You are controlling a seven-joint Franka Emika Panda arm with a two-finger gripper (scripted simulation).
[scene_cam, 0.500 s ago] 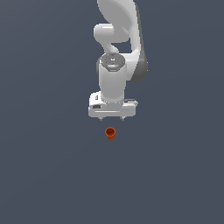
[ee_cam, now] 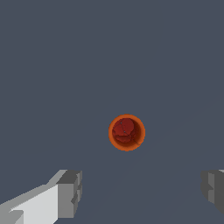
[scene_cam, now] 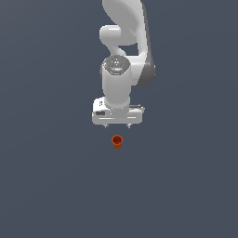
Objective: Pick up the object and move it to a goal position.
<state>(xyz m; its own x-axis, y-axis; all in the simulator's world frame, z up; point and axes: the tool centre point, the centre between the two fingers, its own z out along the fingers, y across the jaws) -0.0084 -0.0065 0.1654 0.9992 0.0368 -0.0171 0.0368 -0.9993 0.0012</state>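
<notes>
The object is a tiny orange-red cup (scene_cam: 117, 141) with a wider rim, standing upright on the dark grey floor. In the wrist view the cup (ee_cam: 127, 132) shows from above, its open mouth facing the camera. My white gripper (scene_cam: 117, 125) hangs just behind and above it in the exterior view. In the wrist view the gripper (ee_cam: 142, 192) is open, its two grey fingertips (ee_cam: 70, 192) wide apart, and nothing is between them. The cup lies apart from both fingertips.
A flat dark grey surface (scene_cam: 46, 186) fills both views. The white arm (scene_cam: 123, 46) rises behind the gripper.
The arm and gripper stand about where they were; the cup has not moved.
</notes>
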